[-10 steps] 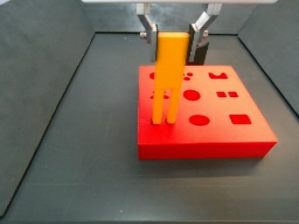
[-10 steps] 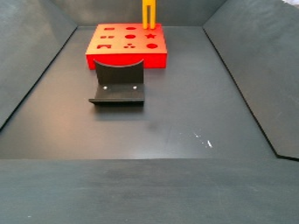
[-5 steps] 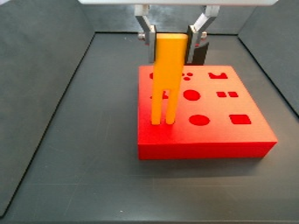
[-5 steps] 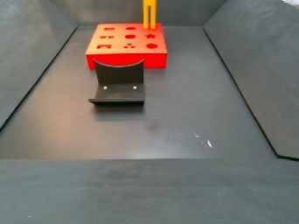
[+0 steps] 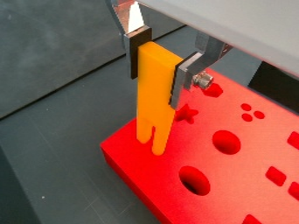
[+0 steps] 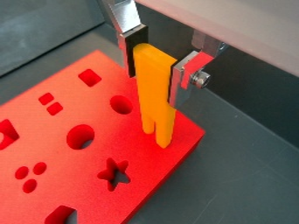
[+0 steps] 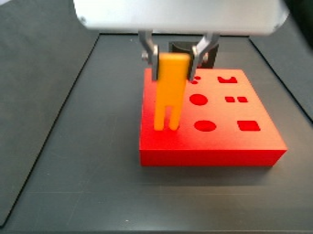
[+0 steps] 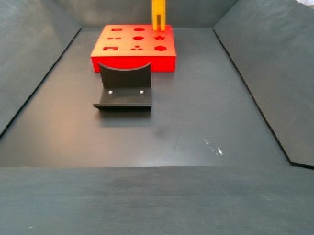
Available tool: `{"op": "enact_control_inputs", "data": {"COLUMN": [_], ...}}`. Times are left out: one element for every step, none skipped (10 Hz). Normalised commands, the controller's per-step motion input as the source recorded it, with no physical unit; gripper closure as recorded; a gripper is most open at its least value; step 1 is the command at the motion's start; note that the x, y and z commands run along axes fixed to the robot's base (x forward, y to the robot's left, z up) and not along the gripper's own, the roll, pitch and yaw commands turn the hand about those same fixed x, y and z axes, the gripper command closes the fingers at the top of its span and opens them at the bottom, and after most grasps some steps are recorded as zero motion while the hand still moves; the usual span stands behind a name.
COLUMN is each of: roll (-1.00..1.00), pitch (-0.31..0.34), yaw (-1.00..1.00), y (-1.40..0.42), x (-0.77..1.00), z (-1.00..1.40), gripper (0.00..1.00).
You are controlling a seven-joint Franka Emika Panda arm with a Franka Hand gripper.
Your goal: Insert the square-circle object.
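Note:
The square-circle object, a tall orange-yellow piece with two thin prongs, stands upright over the red block. My gripper is shut on its flat upper part. Both wrist views show the fingers clamping the object from both sides, as does the closer view of the gripper and the object. The prong tips meet the block's top face near one edge; how deep they sit cannot be told. The object also shows at the far end of the floor on the block.
The red block has several cut-out holes, among them a star and circles. The dark fixture stands on the floor just in front of the block. Dark sloping walls enclose the floor.
The gripper has come down a little with the object; less of the piece shows above the block. The block has shifted slightly; the fixture has not moved.

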Motion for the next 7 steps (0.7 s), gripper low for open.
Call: {"op": "enact_control_inputs", "data": {"roll": [0.0, 0.0, 0.0, 0.0, 0.0, 0.01, 0.0], "pitch": [-0.146, -0.186, -0.177, -0.116, -0.121, 0.007, 0.0], "yaw": [-0.05, -0.04, -0.05, -0.09, -0.07, 0.0, 0.0], "y": [-0.04, -0.06, -0.08, -0.06, -0.02, 0.0, 0.0], "x": [0.0, 0.0, 0.0, -0.03, 0.0, 0.0, 0.0], "z": [-0.82, -0.91, -0.94, -1.0, -1.0, 0.0, 0.0], "gripper": [1.0, 1.0, 1.0, 1.0, 1.0, 1.0, 1.0]}}
